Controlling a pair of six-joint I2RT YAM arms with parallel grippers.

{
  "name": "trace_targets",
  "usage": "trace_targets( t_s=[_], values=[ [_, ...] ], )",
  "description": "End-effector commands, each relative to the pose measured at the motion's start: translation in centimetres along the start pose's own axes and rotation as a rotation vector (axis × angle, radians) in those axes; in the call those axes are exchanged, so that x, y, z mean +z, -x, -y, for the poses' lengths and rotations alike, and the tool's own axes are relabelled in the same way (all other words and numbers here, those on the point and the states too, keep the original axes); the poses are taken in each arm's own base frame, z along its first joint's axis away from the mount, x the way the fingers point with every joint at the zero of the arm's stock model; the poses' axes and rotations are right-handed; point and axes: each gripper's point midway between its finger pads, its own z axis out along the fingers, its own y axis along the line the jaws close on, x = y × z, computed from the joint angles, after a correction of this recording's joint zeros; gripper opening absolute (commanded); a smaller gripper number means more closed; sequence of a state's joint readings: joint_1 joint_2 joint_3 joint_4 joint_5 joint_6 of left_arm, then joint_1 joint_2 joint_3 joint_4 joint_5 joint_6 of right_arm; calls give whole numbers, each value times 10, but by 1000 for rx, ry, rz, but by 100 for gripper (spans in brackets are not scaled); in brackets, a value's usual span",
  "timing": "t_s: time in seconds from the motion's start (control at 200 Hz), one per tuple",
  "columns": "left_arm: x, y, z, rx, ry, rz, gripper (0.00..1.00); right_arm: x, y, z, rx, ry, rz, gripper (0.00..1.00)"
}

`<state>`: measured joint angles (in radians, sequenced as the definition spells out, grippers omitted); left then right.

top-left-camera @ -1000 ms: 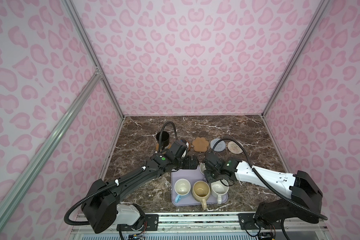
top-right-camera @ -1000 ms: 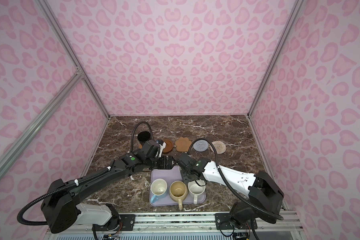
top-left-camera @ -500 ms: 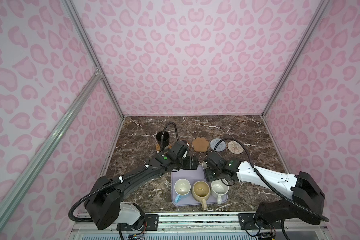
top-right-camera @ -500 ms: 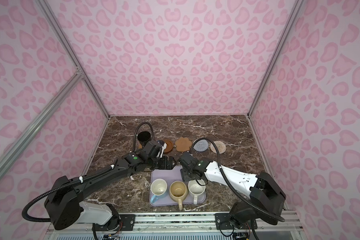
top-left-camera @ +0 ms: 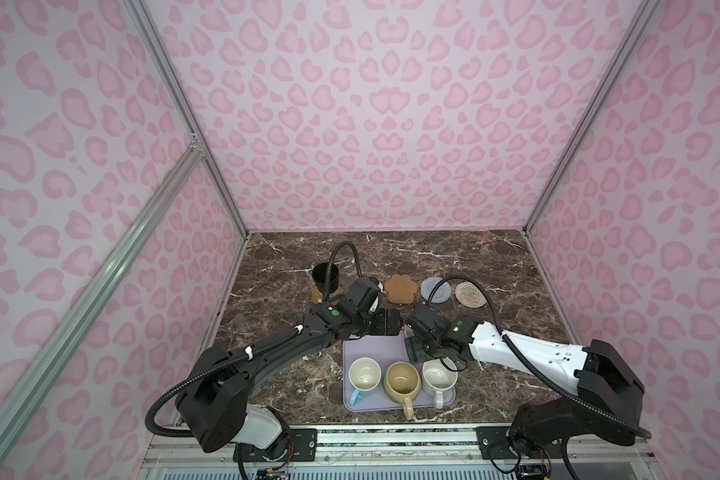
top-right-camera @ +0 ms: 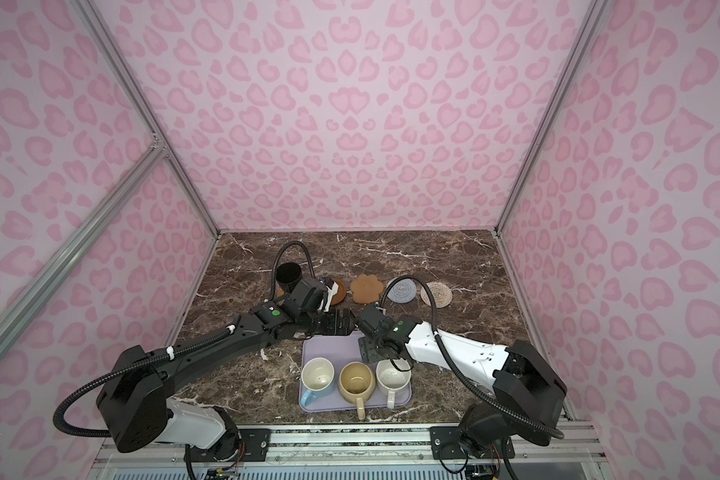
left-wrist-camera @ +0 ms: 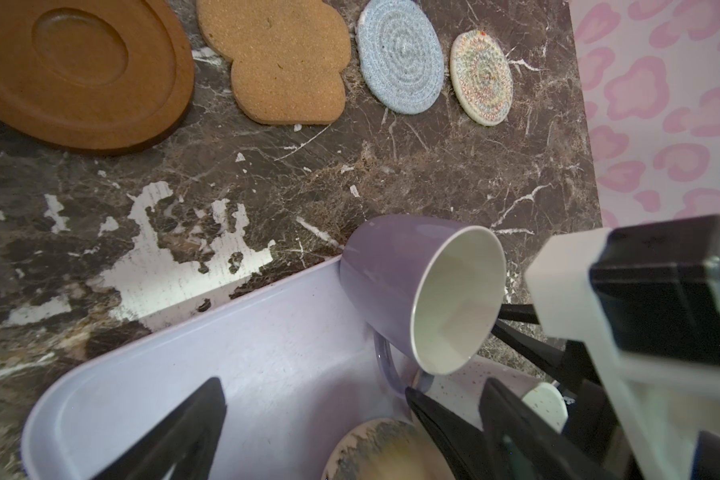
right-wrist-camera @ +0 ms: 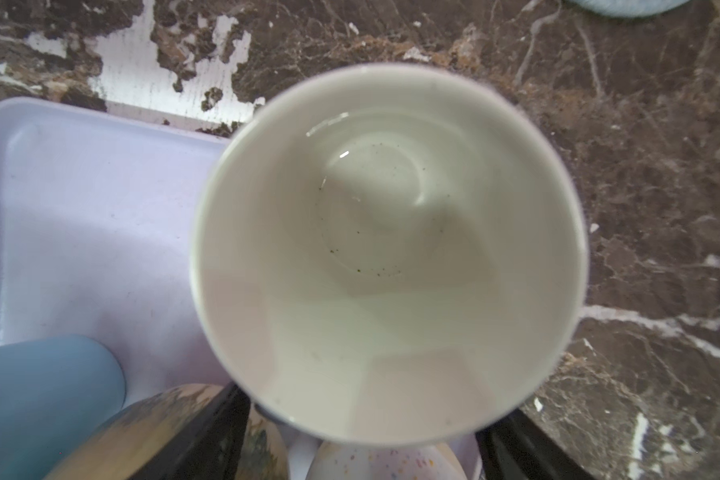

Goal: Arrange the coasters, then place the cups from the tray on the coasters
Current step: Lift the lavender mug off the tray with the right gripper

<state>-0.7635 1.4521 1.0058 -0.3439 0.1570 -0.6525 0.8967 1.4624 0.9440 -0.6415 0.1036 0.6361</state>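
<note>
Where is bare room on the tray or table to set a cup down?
Free: the far-left half of the tray, between its rim and the lavender cup; the marble table behind the paw coaster. Crowded: the tray's near edge, three cups side by side.

Table (top-left-camera: 495, 270) layout:
- Tray (top-left-camera: 371, 349) sits front centre.
- Three cups stand in it, side by side along its near edge: left cup (top-left-camera: 364, 374), middle cup (top-left-camera: 402, 378), right cup (top-left-camera: 438, 376).
- Fourth cup (left-wrist-camera: 391, 266) is at the tray's far right corner.
- Five coasters lie in a line behind the tray, left to right: leftmost coaster (top-left-camera: 317, 296), second coaster (top-right-camera: 339, 291), middle coaster (top-left-camera: 400, 287), fourth coaster (top-left-camera: 435, 287), rightmost coaster (top-left-camera: 469, 294).
- Fifth cup (top-left-camera: 324, 276) stands on the leftmost coaster.
</note>
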Motion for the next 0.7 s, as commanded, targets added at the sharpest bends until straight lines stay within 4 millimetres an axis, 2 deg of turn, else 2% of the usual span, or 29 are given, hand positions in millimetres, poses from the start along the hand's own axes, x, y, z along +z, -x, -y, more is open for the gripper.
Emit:
trace_targets(
  t_s=[0.0,0.23,0.695],
  values=[
    [1,6,5,16,-10,15,97,4,6,4,32,-28,41,85],
    [1,7,6,18,-13,16,97,4,17,2,71,-28,126,77],
    [1,8,5,20,-9,18,97,10,16,10,76,-63,132,57]
  ],
)
